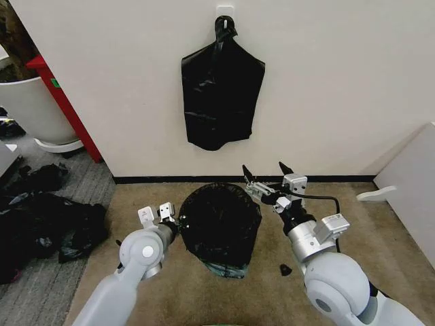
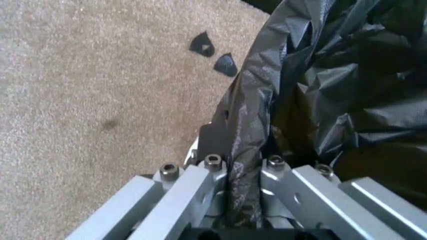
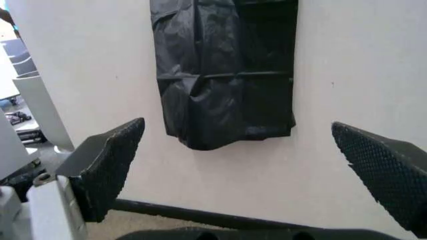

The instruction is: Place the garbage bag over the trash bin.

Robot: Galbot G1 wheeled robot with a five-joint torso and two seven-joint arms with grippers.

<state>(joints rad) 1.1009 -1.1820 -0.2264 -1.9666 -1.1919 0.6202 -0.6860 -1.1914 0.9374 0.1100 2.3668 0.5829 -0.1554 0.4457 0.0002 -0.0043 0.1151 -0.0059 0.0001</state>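
Where the beige carpet (image 1: pixel 163 285) meets the white wall (image 1: pixel 326 81), the garbage bag (image 1: pixel 221 227) sits draped over the trash bin, covering it so fully that the bucket itself cannot be made out under the glossy black plastic. The left pincer (image 1: pixel 165 216) is at the bag's left edge with its jaws closed on a fold of the film; the left wrist view shows the wrinkled plastic (image 2: pixel 267 115) pinched between the metal fingers (image 2: pixel 200 195). The right pincer (image 1: pixel 266 178) is held above the bag's upper right edge, its black textured pads (image 3: pixel 110 165) spread wide apart with nothing between them, facing the wall. On that wall hangs a knotted bunch of flat black bags (image 1: pixel 221 95) from a hook (image 1: pixel 225 11). A small dark scrap (image 1: pixel 285 269) lies on the carpet to the right of the bag, and two similar scraps (image 2: pixel 213 52) appear on the carpet in the left wrist view. A heap of black stuff (image 1: pixel 47 217) lies on the grey floor to the left, near a large white tub (image 1: pixel 30 109).
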